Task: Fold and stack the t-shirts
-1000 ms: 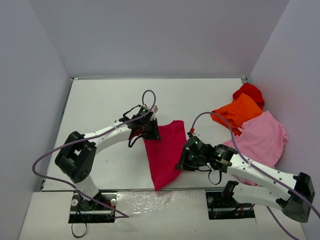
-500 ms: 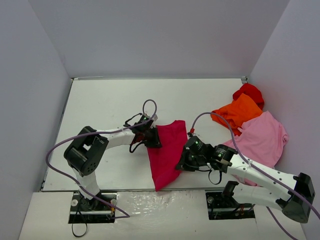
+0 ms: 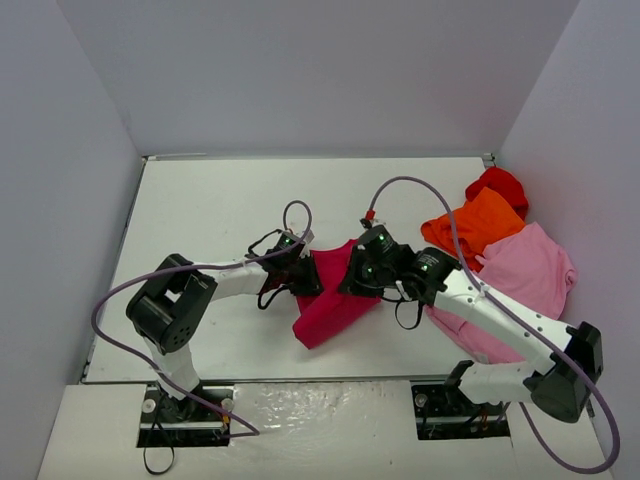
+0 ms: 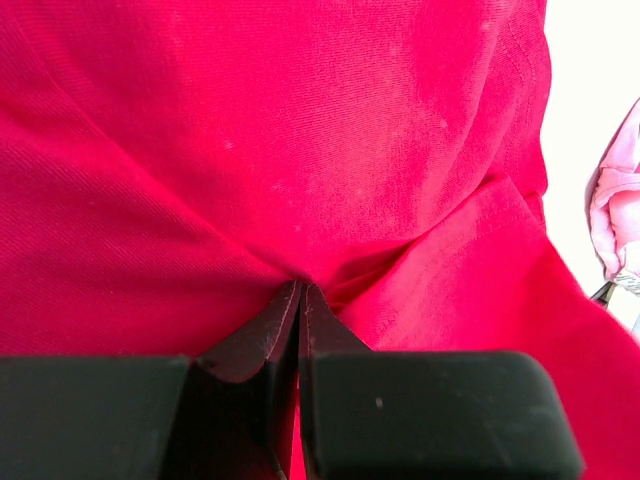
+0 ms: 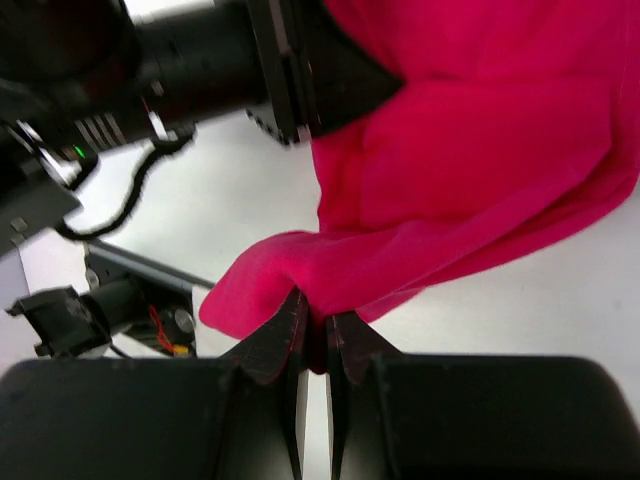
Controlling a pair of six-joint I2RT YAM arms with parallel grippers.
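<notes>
Right gripper (image 3: 358, 280) has swung the near edge of the raspberry-red t-shirt (image 3: 325, 312) toward the left gripper (image 3: 303, 280); both pinch its cloth. First fold underway; the other t-shirts (image 3: 530, 270) await, unstacked.

Raspberry-red t-shirt (image 3: 330, 305): lay bunched and partly doubled over on the white table (image 3: 220, 200).
Left gripper (image 3: 303, 272): sat against the raspberry-red t-shirt's left edge, pinching the cloth; its jaws were shut.
Right gripper (image 3: 358, 280): pinched and held up the raspberry-red t-shirt's upper right edge.
Pale pink t-shirt (image 3: 525, 275): lay spread out to the right of the raspberry-red t-shirt, partly under the right arm.
Orange t-shirt (image 3: 478, 225): lay crumpled right of the raspberry-red t-shirt and farther back.
Bright red t-shirt (image 3: 500, 185): lay farthest from the raspberry-red t-shirt, at the far right.
</notes>
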